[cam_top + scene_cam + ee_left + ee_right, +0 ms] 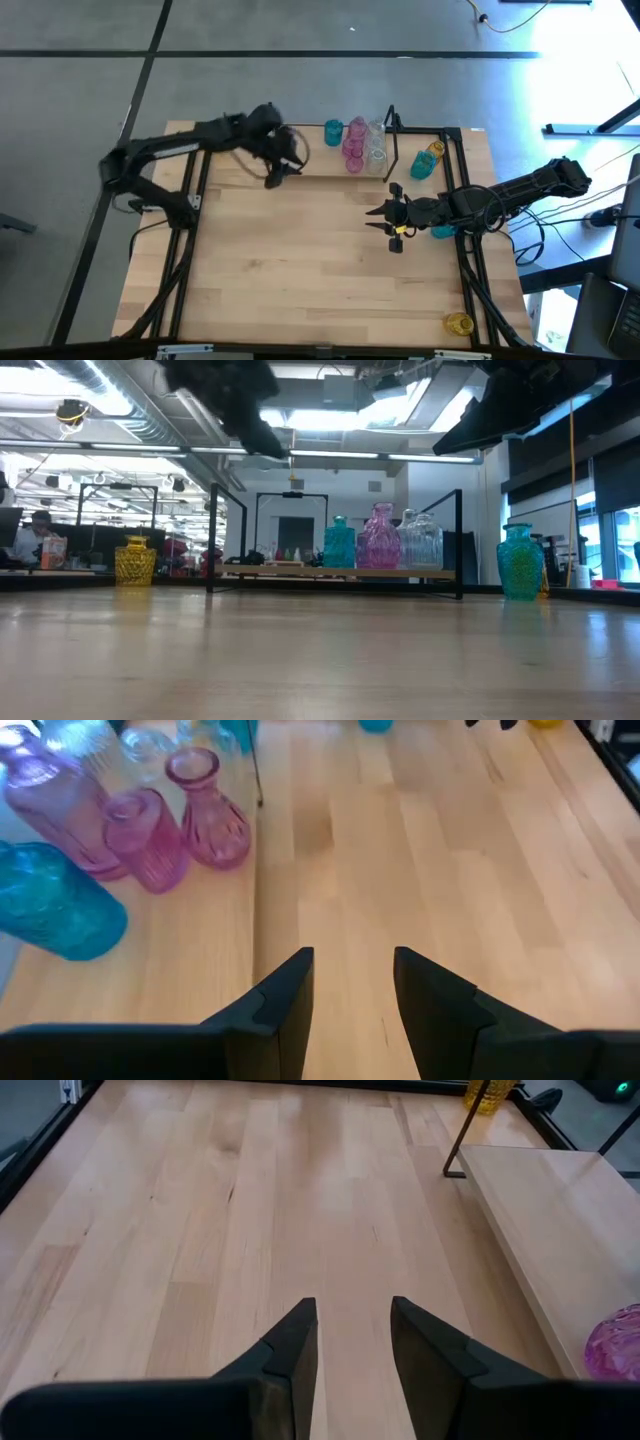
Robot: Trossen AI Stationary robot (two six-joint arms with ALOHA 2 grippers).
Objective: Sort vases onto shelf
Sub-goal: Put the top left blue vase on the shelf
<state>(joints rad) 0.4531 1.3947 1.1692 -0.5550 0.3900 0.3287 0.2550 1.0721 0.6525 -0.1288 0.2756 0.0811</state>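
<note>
The shelf lies along the table's far edge. On its right end stand a teal vase, pink vases and a clear vase, all upright on their bases. My left gripper hovers open over the shelf's front edge, left of these vases, and nothing is between its fingers. My right gripper stands open above the bare table in front of the shelf's right end, pointing toward the table's left. It is also empty in its wrist view.
A teal vase and a yellow vase stand on the table past the shelf's right wire upright. Another teal vase sits under the right arm. One yellow vase stands at the near right corner, another beyond the shelf's left end.
</note>
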